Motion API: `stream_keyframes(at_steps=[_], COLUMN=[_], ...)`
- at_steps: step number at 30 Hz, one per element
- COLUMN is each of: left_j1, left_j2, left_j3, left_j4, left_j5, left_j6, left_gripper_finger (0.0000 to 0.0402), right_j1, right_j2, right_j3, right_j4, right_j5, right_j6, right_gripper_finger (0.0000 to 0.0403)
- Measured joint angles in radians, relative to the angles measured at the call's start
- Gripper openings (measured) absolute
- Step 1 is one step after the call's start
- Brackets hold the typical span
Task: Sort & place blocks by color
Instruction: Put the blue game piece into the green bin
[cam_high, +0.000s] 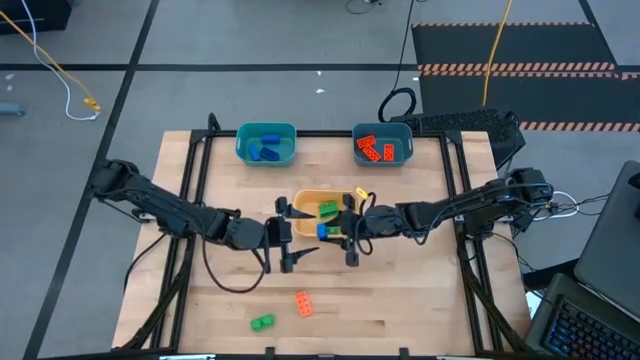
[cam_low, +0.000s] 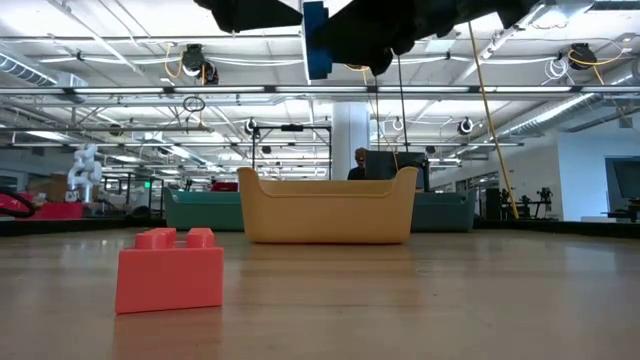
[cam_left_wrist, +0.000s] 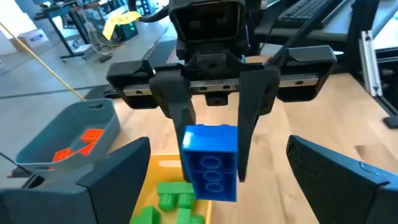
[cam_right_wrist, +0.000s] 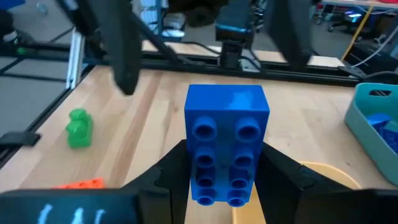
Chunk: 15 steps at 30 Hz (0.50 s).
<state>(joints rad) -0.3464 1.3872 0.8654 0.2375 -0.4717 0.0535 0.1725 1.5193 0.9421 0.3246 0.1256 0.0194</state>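
Where the two arms meet at the centre of the overhead frame, we see the right gripper (cam_high: 335, 238) clamped on a blue block (cam_high: 323, 231) beside the yellow bin (cam_high: 305, 199), facing the left gripper (cam_high: 291, 236), whose fingers stand apart. An orange block (cam_high: 303, 304) and a green block (cam_high: 262, 322) lie at lower centre. From table height, the blue block hangs at top centre. Both wrist views show it gripped at frame centre.

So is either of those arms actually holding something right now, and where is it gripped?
Yes. The right pincer holds a blue brick, squeezed by its two long sides. The left pincer is open and holds nothing.
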Motion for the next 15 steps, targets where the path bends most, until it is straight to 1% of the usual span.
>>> stream_keyframes(at_steps=[7, 11, 15], left_j1=[0.016, 0.019, 0.018], left_j2=[0.001, 0.001, 0.001], left_j3=[0.0, 0.0, 0.0], left_j4=[0.021, 0.023, 0.026], left_j5=[0.005, 0.081, 0.106], left_j6=[-0.009, -0.024, -0.036], left_gripper_finger=[0.0379, 0.0379, 0.0379], right_j1=[0.016, 0.016, 0.016], right_j2=[0.002, 0.002, 0.002], right_j3=[0.0, 0.0, 0.0], right_j4=[0.001, 0.001, 0.005], right_j5=[0.0, 0.0, 0.0], right_j6=[-0.032, -0.037, -0.049], right_gripper_finger=[0.0131, 0.0131, 0.0131])
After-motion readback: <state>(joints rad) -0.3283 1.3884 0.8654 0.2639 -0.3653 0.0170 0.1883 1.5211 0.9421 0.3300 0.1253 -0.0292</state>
